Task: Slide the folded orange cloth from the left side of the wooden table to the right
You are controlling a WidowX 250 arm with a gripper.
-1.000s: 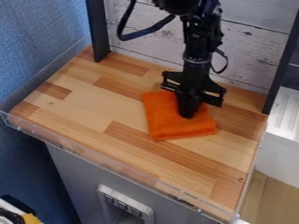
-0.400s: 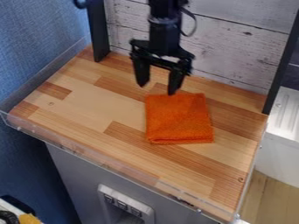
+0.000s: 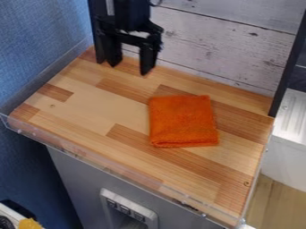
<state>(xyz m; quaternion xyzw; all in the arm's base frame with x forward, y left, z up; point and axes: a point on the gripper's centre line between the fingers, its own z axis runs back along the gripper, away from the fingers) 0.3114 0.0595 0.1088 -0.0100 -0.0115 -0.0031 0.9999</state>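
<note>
Camera view, gripper spread, orange cloth apart, seemingly folded

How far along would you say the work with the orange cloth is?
The orange cloth lies on the wooden tabletop, its near edge showing folded layers, so folding looks done. Nothing is in hand: the gripper hangs open, clear of the cloth. I see no step left, though another fold may be wanted.

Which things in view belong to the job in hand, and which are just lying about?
Job in hand:
black gripper, open
folded orange cloth, not gripped

Around it:
wooden worktop
white plank backing
yellow item, lower left
light-grey panel below
</note>
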